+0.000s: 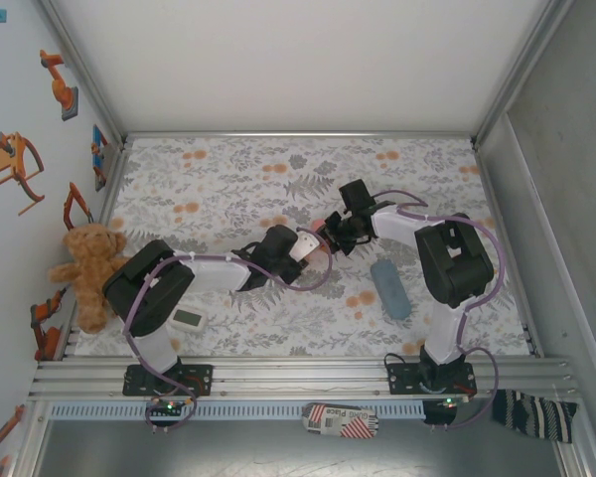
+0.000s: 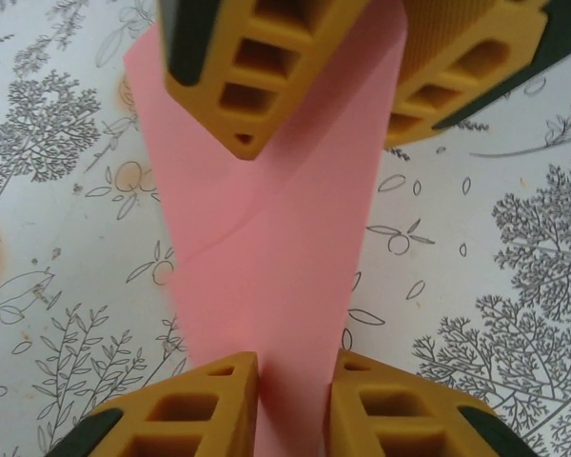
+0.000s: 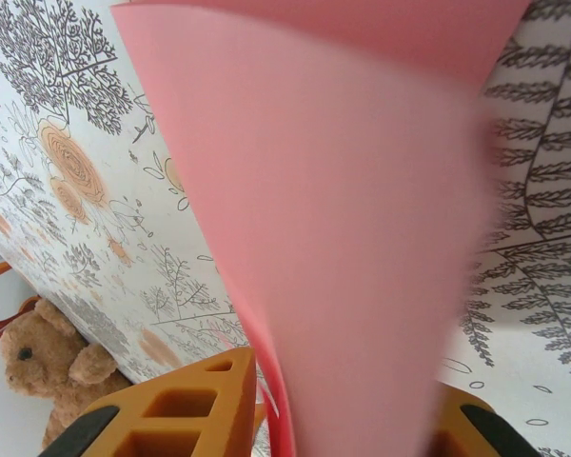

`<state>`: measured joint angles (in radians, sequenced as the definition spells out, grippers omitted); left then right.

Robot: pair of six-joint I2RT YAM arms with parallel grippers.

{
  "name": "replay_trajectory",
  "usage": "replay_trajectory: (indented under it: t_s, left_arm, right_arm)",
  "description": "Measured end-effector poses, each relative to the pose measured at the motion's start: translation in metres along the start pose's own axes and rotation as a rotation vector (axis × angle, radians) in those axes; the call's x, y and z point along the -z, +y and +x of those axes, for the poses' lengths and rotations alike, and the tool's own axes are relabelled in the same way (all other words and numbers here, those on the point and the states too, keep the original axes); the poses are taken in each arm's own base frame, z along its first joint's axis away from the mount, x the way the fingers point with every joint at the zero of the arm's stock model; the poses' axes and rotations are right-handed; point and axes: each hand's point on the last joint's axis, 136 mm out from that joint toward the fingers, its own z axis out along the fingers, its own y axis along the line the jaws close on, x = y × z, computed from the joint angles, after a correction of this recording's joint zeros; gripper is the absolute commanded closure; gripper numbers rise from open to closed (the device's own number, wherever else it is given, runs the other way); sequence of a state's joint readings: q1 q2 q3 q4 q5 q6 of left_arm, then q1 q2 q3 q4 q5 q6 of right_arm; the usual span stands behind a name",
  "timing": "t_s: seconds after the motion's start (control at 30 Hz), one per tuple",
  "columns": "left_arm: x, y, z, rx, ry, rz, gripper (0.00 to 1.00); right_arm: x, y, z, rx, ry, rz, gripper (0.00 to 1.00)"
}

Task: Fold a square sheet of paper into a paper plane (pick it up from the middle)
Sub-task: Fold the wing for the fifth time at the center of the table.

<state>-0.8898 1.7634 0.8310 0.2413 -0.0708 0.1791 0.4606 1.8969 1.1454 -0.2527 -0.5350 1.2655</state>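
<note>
You've got the square sheet of paper (image 2: 276,257) off the surface (image 1: 228,179), up in the air about mid-surface. It's narrowed to a creased wedge w/ a slanting fold line across it. Left fingers (image 2: 200,409) are closed down to a narrow gap on the wedge's slim end. Right fingers (image 3: 171,409) are likewise nearly closed, pinching the other end, w/ the sheet fanning up out of them. In the left wrist view the two pairs face each other at 6 and 12 o'clock, sheet stretched between.

Looks like you're mid-fold, so:
- Pull the sheet just taut, no more. It's thin and prob. tears or slips easily.
- Line up the long edges before pressing any crease.
- Don't twist one wrist vs the other, or the centre line skews.
- Prob. best to lower it flat onto the surface to set the crease.
- Stay off the grey-blue pouch (image 1: 389,288), approx 4 o'clock of the sheet.
</note>
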Motion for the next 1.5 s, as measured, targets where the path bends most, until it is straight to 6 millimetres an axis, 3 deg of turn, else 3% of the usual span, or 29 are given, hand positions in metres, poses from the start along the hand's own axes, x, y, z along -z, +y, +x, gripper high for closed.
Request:
replay_trajectory:
  t_s: [0.23,0.47,0.7,0.93,1.27,1.5]
  left_arm:
    - [-0.001,-0.005,0.001,0.01,0.0,0.034,0.89]
    - [-0.002,-0.009,0.002,0.057,0.015,0.106,0.91]
    - [-0.008,-0.018,0.002,0.089,0.043,0.194,0.92]
    - [-0.012,-0.027,0.002,0.107,0.071,0.263,0.92]
    - [-0.015,-0.028,0.0,0.164,0.112,0.322,0.94]
    - [-0.021,-0.012,-0.009,0.335,0.17,0.354,0.95]
  right_arm:
    - [0.002,-0.001,-0.005,0.007,-0.011,-0.002,0.43]
    - [0.021,-0.011,-0.033,0.046,-0.08,0.014,0.29]
    - [0.064,-0.004,-0.061,0.147,-0.213,-0.009,0.29]
    - [0.102,0.004,-0.073,0.229,-0.327,-0.013,0.29]
    - [0.106,-0.007,-0.076,0.267,-0.348,0.026,0.31]
    - [0.114,-0.009,-0.074,0.346,-0.369,0.035,0.35]
